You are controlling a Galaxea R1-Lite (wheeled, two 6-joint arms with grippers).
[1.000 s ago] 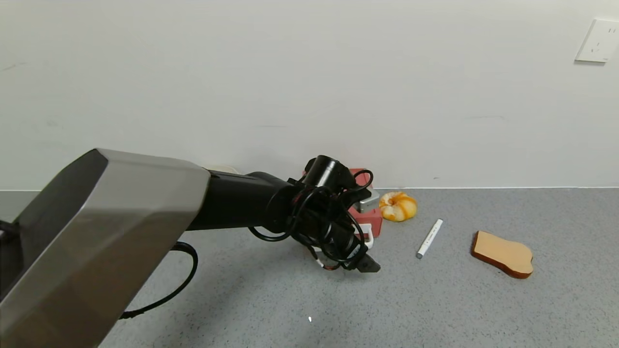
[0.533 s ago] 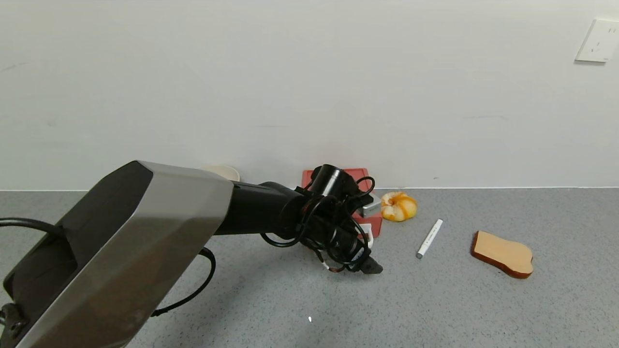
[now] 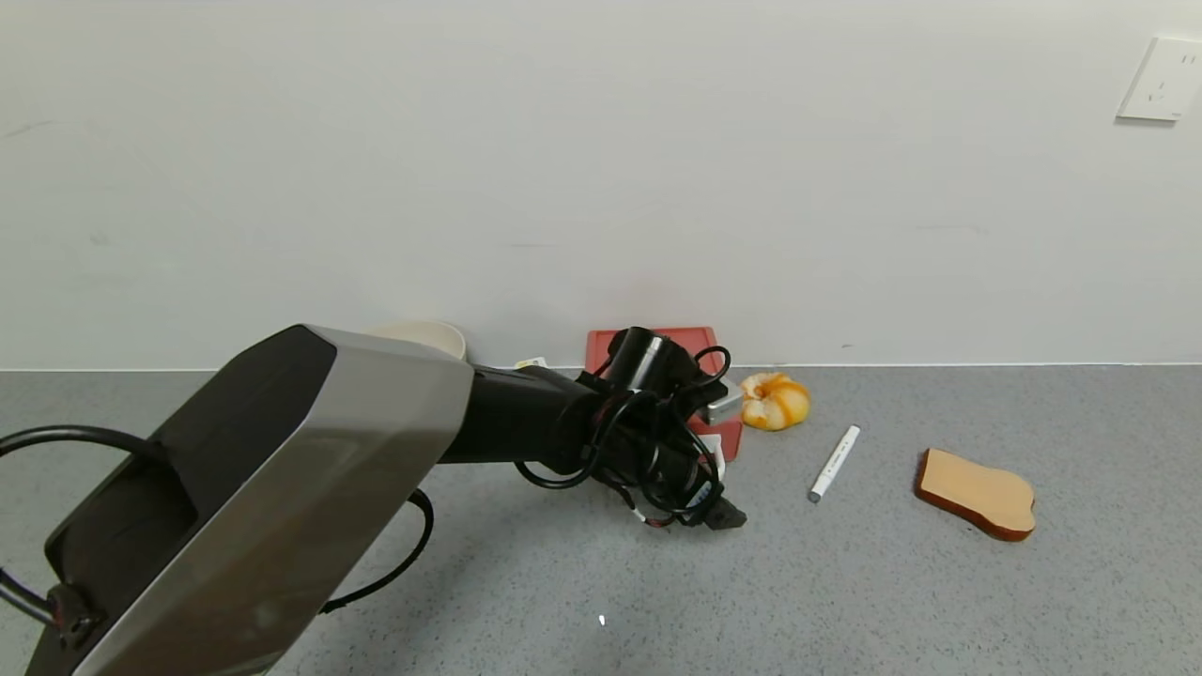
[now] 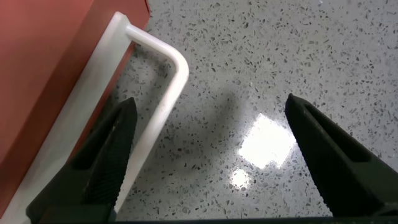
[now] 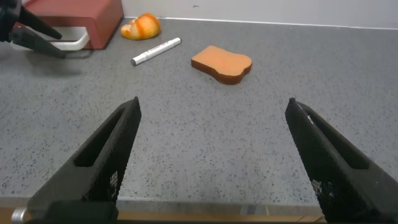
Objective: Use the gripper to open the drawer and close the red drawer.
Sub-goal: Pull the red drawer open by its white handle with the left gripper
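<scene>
The salmon-red drawer (image 3: 697, 339) stands against the wall, mostly hidden behind my left arm. Its white loop handle (image 3: 719, 462) faces the front. My left gripper (image 3: 721, 514) is low over the table just in front of the handle, jaws open. In the left wrist view the handle's outer bar (image 4: 163, 102) lies between the jaws of the left gripper (image 4: 210, 102), close against one finger (image 4: 106, 158), beside the red drawer front (image 4: 50, 56). My right gripper (image 5: 214, 106) is open and empty near the table's front edge; from there the drawer (image 5: 81, 15) shows far off.
A croissant-like bread roll lies right of the drawer, then a white marker (image 3: 834, 463) and a bread slice (image 3: 977, 493). A beige bowl (image 3: 424, 332) peeks out behind the left arm by the wall. The table is grey speckled stone.
My left arm's big link has swung down and right. The left gripper has edged slightly right, staying low in front of the handle. More of the red drawer's top and the bowl now show.
</scene>
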